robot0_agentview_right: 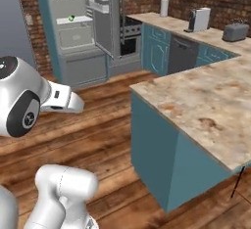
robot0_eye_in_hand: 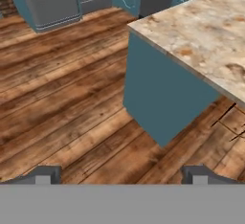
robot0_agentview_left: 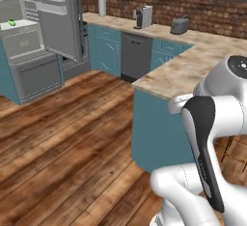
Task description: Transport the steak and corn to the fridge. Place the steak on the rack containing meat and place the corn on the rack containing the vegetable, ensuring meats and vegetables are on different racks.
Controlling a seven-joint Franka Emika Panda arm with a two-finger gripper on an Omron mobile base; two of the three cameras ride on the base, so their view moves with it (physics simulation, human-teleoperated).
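At far left the fridge (robot0_agentview_left: 34,41) stands with its door swung wide, grey drawers below white shelves. The vegetable (robot0_agentview_left: 11,22), small and green, lies on the lower shelf; in the right base view it shows as a green dot (robot0_agentview_right: 71,18). Further right, along the brick wall, the tabletop (robot0_agentview_left: 193,61) carries a paper roll (robot0_agentview_left: 102,7), a coffee machine (robot0_agentview_left: 143,17) and a toaster (robot0_agentview_left: 179,25). The pincer (robot0_eye_in_hand: 122,174) hangs over the wooden floor (robot0_eye_in_hand: 62,103) near the tabletop's teal corner, fingertips (robot0_eye_in_hand: 44,174) set wide apart with nothing between them

Glossy white rounded arm links, dark grey joint caps, black strip along one link
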